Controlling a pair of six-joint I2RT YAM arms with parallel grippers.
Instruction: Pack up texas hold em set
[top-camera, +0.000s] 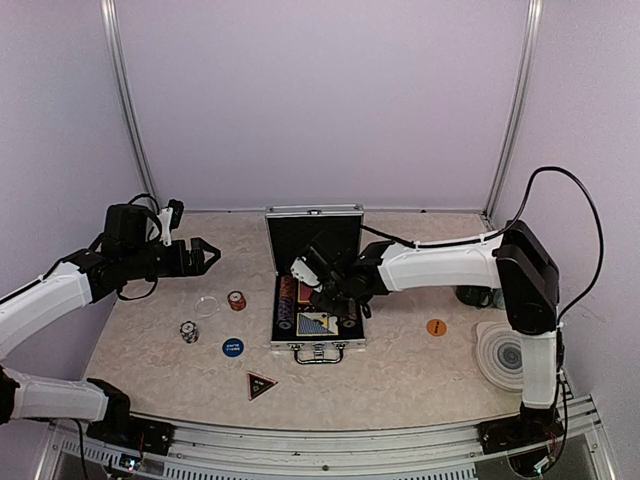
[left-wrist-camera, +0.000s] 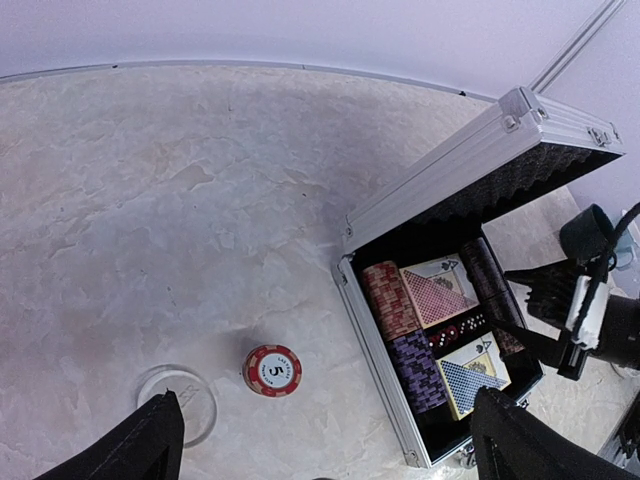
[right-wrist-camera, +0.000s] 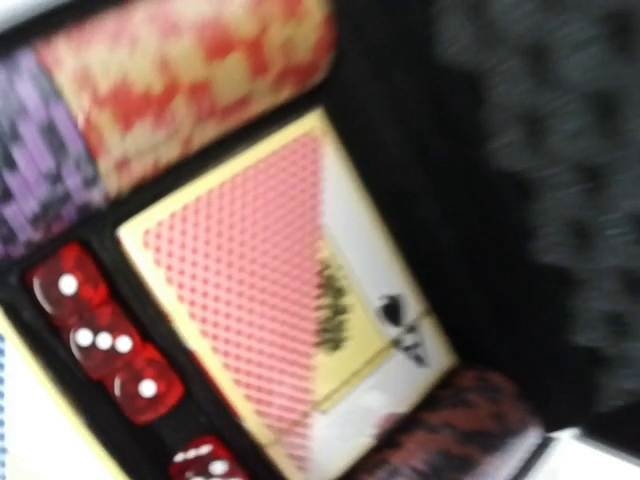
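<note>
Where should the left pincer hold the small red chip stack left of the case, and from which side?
Take the red chip stack by its curved edge, across the middle, coming from straight above. It stands flat with the printed face up, so only the sides offer grip; the open left pincer looks wide enough.

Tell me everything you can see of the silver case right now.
The case is a small silver ribbed-metal box, open on the table, its lid propped near upright and lined with black egg-crate foam. A handle sits on its near edge. Its black tray holds red chips, purple chips, dark chips, a red-backed deck, a blue-backed deck and red dice. The right gripper reaches into its right side; whether it touches anything cannot be told.
</note>
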